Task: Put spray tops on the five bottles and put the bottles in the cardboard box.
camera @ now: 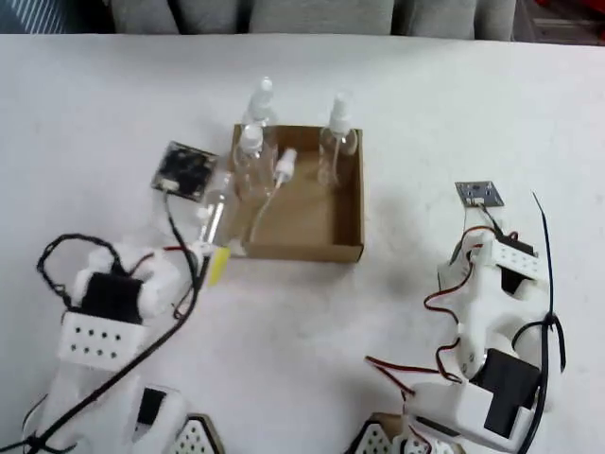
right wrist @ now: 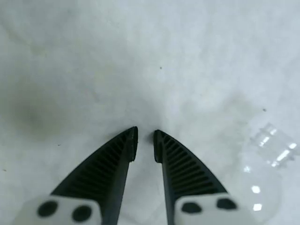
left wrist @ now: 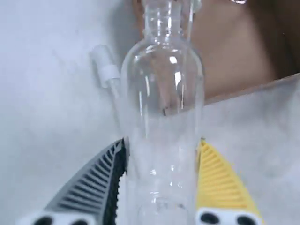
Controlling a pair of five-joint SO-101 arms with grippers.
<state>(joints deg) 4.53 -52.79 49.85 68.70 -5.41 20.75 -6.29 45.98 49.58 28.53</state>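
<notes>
The left claw (left wrist: pixel 161 143) is closed on a clear bottle (left wrist: pixel 161 93) and grips its lower body between a grey finger and a yellow finger. This bottle has no top; its open threaded neck points toward the cardboard box (camera: pixel 352 213). From the high view it lies just outside the left wall of the box, near the front corner. One spray top (left wrist: pixel 104 63) with its thin tube lies on the white worktop (camera: pixel 425 95) just beside the held bottle. A second loose top (camera: pixel 286 161) lies inside the box, and its tube runs toward the front wall. Two capped bottles stand upright in the box: one on the left side (camera: pixel 250 163) and one on the right side (camera: pixel 337 142). A third capped bottle (camera: pixel 260 102) stands at the far left corner; I cannot tell if it is inside the box or just behind the wall. The right claw (right wrist: pixel 144 133) is low over the bare worktop, well apart from the box. Its two black fingers are almost together, with only a thin gap at the tips, and they hold nothing. Near it lies another clear bottle (right wrist: pixel 267 164), partly seen, not touching the fingers.
</notes>
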